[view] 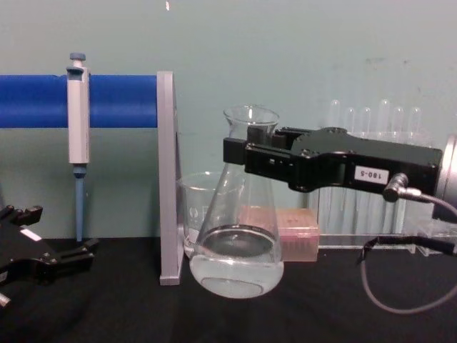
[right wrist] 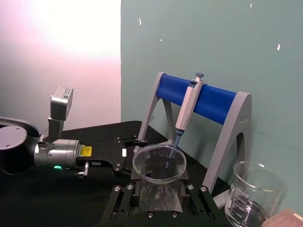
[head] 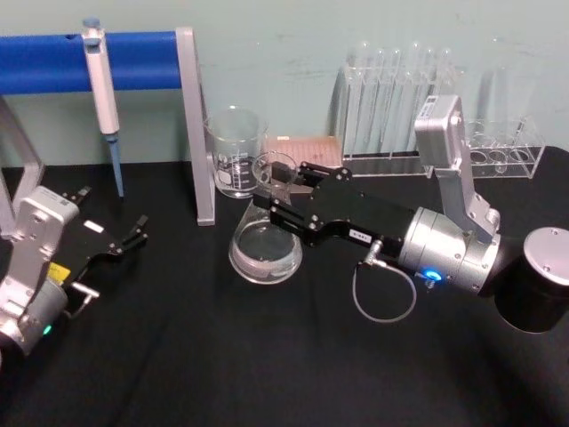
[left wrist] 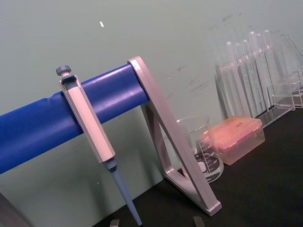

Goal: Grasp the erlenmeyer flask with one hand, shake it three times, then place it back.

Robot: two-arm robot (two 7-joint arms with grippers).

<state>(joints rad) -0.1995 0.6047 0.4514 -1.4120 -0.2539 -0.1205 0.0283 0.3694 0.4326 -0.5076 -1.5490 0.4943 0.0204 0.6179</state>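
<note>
Glass erlenmeyer flask (view: 235, 243), tilted, liquid in its base, is just in front of the beaker (head: 236, 151). The right hand (view: 243, 156) pinches its neck. The left hand (head: 133, 233) hovers spread above the tabletop (head: 178, 356).

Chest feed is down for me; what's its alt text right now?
The right gripper is shut on the neck of the erlenmeyer flask, holding it tilted with clear liquid pooled in its base. The left gripper sits open low at the left, near a pipette hanging on a blue bar.
</note>
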